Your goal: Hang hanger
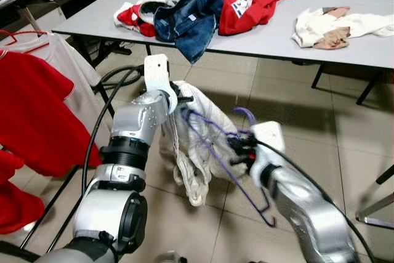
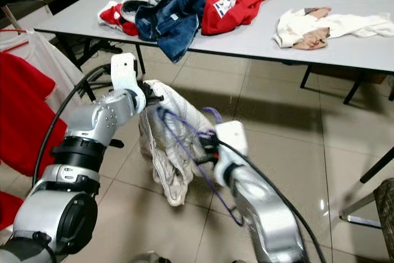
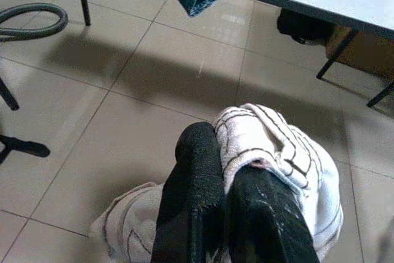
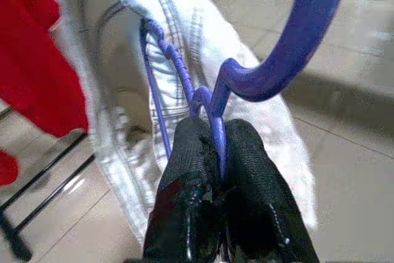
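A purple plastic hanger hangs in the air before me, in front of a white striped garment. My right gripper is shut on the hanger's neck just below its hook, as the right wrist view shows, with the fingers pinching the purple stem. My left gripper is shut on the garment's upper edge; in the left wrist view its fingers clamp the striped cloth. The garment droops toward the tiled floor.
A clothes rack at the left carries red shirts and a white one on hangers. A grey table behind holds a heap of clothes, blue denim, red and cream. A hose lies on the floor.
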Controlling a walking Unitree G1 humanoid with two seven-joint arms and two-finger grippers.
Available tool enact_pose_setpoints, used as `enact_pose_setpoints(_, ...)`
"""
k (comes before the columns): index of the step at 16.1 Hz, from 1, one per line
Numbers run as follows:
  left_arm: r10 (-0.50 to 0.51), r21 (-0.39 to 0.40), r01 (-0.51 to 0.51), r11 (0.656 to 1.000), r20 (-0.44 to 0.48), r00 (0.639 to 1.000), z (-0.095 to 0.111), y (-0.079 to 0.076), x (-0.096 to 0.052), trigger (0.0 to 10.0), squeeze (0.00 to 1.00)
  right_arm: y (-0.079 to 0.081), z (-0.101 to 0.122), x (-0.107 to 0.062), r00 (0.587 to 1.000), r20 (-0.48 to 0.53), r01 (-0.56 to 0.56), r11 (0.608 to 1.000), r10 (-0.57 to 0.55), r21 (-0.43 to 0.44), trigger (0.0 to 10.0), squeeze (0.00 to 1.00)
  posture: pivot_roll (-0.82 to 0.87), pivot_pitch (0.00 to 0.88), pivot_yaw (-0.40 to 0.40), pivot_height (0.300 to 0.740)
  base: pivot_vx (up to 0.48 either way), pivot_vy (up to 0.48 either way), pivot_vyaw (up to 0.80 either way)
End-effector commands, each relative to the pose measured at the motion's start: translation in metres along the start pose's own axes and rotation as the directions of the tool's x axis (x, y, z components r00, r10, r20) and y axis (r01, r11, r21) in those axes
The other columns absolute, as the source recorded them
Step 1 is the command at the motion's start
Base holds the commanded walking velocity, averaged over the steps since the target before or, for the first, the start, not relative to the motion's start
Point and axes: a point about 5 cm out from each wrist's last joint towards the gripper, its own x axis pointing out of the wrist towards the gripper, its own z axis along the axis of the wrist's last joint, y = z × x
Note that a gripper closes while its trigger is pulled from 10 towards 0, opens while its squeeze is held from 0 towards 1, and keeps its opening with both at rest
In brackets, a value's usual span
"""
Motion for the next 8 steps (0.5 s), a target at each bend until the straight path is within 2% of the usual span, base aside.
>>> enact_pose_setpoints(1,0.002,0.001,-0.002,1.000,0.051,0.999,0.013,-0.002,-0.003,0.7,0.00,-0.015,0.005,-0.010,0.993,0.027,0.117,0.993,-0.117,-0.012,10.0,0.00,-0.07,0.000,0.132,0.740,0.000,0.000,0.00)
enact_pose_setpoints(3,-0.011,-0.007,0.011,1.000,0.025,1.000,0.006,-0.009,-0.002,0.6,0.00,-0.026,0.012,-0.024,0.976,0.084,0.207,0.977,-0.202,-0.053,10.0,0.00,-0.10,0.000,0.148,0.740,0.000,0.000,0.00)
enact_pose_setpoints(5,-0.032,-0.013,0.032,0.999,0.006,0.999,0.001,-0.016,0.000,0.8,0.00,-0.029,0.016,-0.032,0.960,0.123,0.254,0.967,-0.252,-0.008,10.0,0.00,-0.11,0.000,0.155,0.740,0.000,0.000,0.00)
enact_pose_setpoints(8,-0.037,-0.020,0.037,0.999,-0.008,0.999,-0.004,-0.021,0.002,1.1,0.00,-0.038,0.019,-0.047,0.928,0.121,0.355,0.935,-0.352,0.001,10.0,0.00,-0.13,0.000,0.155,0.740,0.000,0.000,0.00)
